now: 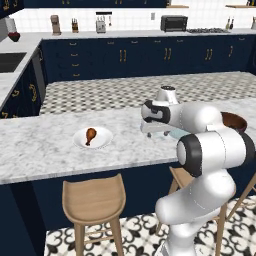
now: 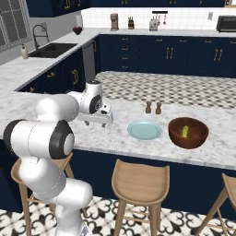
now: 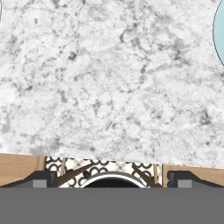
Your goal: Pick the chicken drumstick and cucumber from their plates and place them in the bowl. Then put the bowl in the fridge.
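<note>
The chicken drumstick (image 1: 90,135) lies on the white plate (image 1: 103,136) on the marble island. To its right my gripper (image 1: 150,133) (image 2: 95,121) hangs over bare counter between the two plates, pointing down. In the hand view the gripper (image 3: 112,179) is open, its fingertips (image 3: 43,178) wide apart with nothing between them. The pale teal plate (image 2: 144,129) (image 3: 220,35) is bare. The cucumber (image 2: 185,132) lies inside the dark wooden bowl (image 2: 175,134) (image 1: 236,121), right of the teal plate. The fridge is out of view.
Two small shakers (image 2: 153,108) stand behind the teal plate. Wooden stools (image 1: 94,200) (image 2: 140,182) sit under the island's near edge. Navy cabinets, a sink (image 2: 51,50) and small appliances line the far counters.
</note>
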Tool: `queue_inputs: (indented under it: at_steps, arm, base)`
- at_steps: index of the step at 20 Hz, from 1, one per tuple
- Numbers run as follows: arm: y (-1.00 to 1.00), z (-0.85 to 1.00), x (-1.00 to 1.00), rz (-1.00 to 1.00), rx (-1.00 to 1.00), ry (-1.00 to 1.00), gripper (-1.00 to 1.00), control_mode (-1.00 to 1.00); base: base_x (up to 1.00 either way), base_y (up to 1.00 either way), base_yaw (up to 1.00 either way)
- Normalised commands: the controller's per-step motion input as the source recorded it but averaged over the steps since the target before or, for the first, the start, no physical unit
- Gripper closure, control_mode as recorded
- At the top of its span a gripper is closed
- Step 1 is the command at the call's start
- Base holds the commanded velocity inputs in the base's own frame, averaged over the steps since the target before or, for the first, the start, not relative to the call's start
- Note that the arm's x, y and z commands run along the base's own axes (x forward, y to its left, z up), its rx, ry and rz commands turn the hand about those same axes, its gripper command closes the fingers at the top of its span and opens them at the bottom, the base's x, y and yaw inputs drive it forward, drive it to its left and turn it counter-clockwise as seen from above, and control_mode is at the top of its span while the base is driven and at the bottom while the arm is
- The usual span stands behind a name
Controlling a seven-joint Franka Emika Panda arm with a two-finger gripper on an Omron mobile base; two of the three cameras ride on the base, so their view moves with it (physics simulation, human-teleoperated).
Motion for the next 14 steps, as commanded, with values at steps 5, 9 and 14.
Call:
queue_inputs:
  at_steps: [5, 9, 14]
  arm:
    - [0.02, 0.00, 0.02, 0.00, 0.00, 0.00, -1.00, -1.00]
    - [0.63, 0.00, 0.35, 0.00, 0.00, 0.00, -1.00, -1.00]
    - [1.00, 0.00, 0.82, -0.02, -0.02, 0.02, -1.00, -1.00]
  base:
    - [0.47, 0.03, 0.00]
    - [0.00, 0.00, 0.00]
    - [0.00, 0.00, 0.00]
